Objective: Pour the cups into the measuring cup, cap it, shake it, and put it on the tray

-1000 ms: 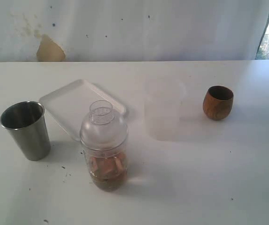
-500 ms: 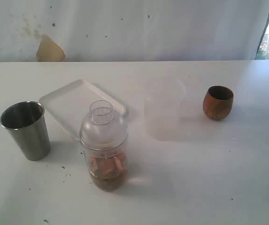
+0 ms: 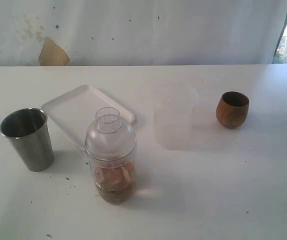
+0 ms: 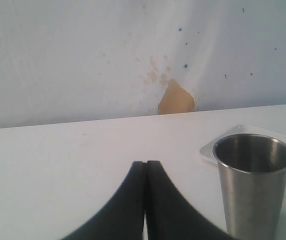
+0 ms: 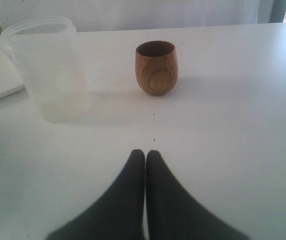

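Standing by tray (image 3: 73,107) edge, measuring cup (image 3: 110,155), steel tumbler (image 3: 28,142) apart

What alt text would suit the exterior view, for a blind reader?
A clear lidded measuring cup holding brownish contents stands on a white table, in front of a white tray. A steel tumbler stands left; a frosted cup and wooden cup right.

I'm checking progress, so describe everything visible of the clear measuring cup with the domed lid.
The measuring cup is a clear, colourless, straight-sided cylinder, plastic or glass by its look. A clear domed lid with a short round neck sits on top. Its lower part holds pinkish-orange pieces over a dark brownish layer. It stands upright on the white table, by the near corner of the tray, not on it. No pincer touches it.
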### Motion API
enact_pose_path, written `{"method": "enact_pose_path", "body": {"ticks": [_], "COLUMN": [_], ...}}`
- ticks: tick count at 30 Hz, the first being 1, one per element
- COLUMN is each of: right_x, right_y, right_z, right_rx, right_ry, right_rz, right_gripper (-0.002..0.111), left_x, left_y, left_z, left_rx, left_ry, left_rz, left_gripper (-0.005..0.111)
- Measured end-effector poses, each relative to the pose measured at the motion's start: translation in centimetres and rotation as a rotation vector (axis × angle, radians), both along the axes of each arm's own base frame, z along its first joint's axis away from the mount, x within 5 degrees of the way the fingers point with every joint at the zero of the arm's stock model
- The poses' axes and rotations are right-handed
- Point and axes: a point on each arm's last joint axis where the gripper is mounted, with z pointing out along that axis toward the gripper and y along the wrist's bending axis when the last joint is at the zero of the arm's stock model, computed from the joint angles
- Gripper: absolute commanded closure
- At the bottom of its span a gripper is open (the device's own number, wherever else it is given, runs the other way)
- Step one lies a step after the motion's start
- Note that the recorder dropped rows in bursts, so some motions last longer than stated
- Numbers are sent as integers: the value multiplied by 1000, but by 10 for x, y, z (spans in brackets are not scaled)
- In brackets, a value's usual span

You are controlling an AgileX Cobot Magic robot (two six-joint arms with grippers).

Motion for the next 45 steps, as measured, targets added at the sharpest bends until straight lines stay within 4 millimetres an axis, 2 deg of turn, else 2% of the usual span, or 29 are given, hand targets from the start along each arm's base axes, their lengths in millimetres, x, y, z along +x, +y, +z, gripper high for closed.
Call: {"method": "enact_pose_path", "body": {"ticks": [9,45], "right_x": [0,0], "right_y": [0,0], "right_z": [0,0], "right_rx": [0,0], "right_ry": [0,0], "right_rz": [0,0], "right_gripper": [108,108], "left_x": [-1,-1], "left_y": [0,-1], "left_z": [-9,-10], "left_rx": [-4,-4], "left_ry": [104,113], "left_rz": [-5,-5], "left_gripper": [107,107]}}
